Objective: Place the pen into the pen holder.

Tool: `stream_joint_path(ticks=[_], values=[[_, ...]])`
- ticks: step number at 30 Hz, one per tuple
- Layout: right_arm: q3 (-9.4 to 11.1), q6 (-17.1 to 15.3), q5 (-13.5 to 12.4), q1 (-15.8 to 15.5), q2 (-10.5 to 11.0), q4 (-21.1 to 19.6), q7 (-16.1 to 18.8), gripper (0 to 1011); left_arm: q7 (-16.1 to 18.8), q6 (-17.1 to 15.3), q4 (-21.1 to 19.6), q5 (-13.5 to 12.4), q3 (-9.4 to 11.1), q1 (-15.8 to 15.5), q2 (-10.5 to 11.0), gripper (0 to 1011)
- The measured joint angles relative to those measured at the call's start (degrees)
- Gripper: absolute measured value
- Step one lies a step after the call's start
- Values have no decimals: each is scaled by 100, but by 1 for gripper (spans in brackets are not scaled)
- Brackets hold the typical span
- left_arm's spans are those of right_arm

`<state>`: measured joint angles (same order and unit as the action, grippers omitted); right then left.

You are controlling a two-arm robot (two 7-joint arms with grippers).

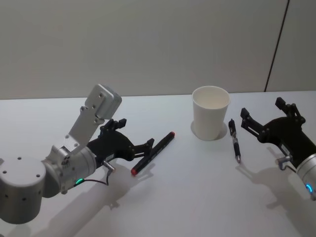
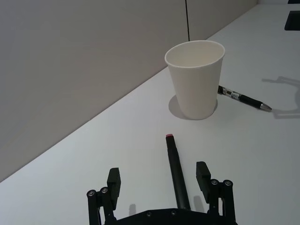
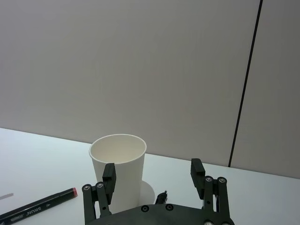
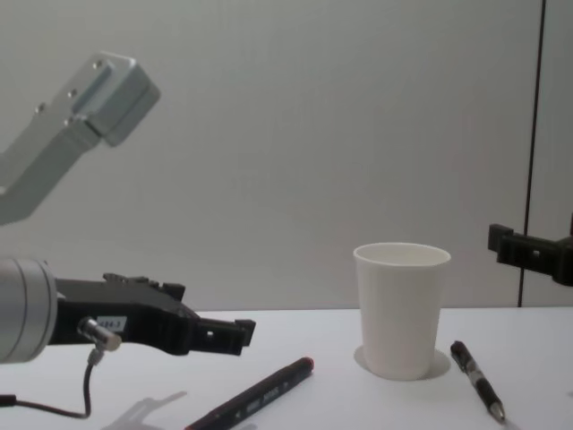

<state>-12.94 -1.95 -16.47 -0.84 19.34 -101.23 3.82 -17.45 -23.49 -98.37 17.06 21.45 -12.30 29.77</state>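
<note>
Left gripper (image 2: 158, 172) is held open and low, astride the pen (image 2: 176, 173), which lies flat short of the pen holder (image 2: 195, 79), evidently so that it can be grasped. The right gripper (image 1: 263, 109) is parked open at the right.

The head view looks down on the table (image 1: 197, 197) from high. The chest view looks across, low. Both wrist views look forward, close. All share the paper cup (image 1: 211, 112).

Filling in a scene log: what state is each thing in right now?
pen: lying flat on the table, ungrasped
pen holder: upright, empty
click pen: lying flat beside the pen holder
left gripper: open, low by the pen
right gripper: open, holding nothing
</note>
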Motion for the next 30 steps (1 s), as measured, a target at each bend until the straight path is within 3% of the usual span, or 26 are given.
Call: stream_joint_path(ticks=[20, 30], values=[[0, 0, 0, 0, 0, 0, 0, 1002, -24, -777, 243, 117, 94, -219, -313, 1001], [0, 0, 0, 0, 0, 0, 0, 1002, -235, -976, 390, -24, 168, -343, -423, 1001]])
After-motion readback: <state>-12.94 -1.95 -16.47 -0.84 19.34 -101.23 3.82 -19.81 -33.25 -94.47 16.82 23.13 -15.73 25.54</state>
